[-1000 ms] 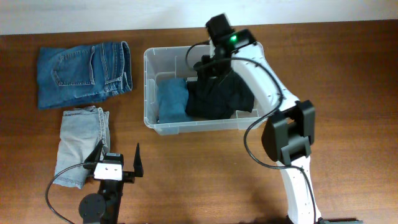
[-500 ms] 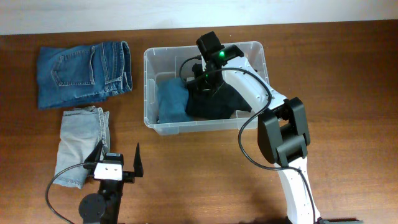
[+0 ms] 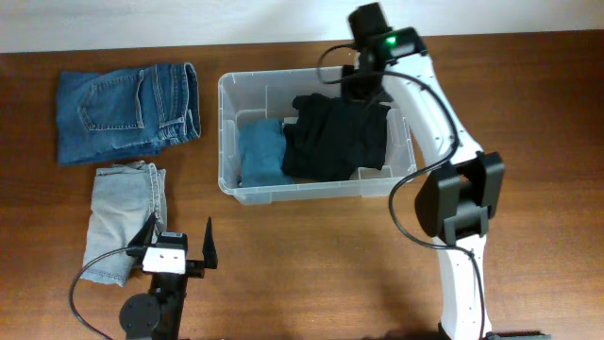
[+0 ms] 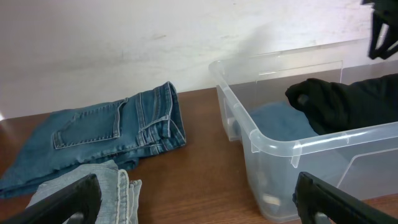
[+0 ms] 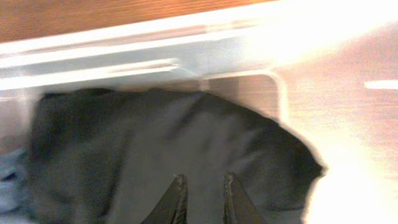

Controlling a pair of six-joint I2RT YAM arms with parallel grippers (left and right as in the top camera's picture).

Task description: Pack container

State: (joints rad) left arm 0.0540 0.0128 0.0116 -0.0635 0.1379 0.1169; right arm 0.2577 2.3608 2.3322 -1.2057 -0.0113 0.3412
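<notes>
Two garments packed and two left out, by the look of it, so roughly halfway.

Nearest, well above the front edge of the table [image 3: 302, 274]: left gripper [image 3: 179, 236], jaws spread wide, holding nothing, aimed toward the far wall, arm folded back over its base. Beside it, partly beneath its left finger: folded pale jeans [image 3: 123, 222], flat on the wood, waiting.

Further in, mid-table: the container [image 3: 224, 113], upright, long side to the front. Inside at its left end, a folded blue garment [image 3: 261, 151]. Next to that, a black garment [image 3: 335, 137], spread loosely over the middle and right, far edge riding up toward the back wall rather than lying flat. White label [image 3: 371, 174] showing at the front right corner of the base. Left of the container and apart from it, toward the back: folded dark blue jeans [image 3: 127, 111], also unpacked.

Farthest: right gripper [image 5: 204, 177], over the container's far rim, above the back edge of the black garment. Fingers narrow, nearly together. Wrist view blurred, but they are not fully closed or pinching any cloth. Right arm [image 3: 439, 123] stretched long from its base at the front right, up along the container's right side, wrist bent inward and down over the back wall.

Probably left to do: settle the black piece, then fetch both pairs of jeans.
</notes>
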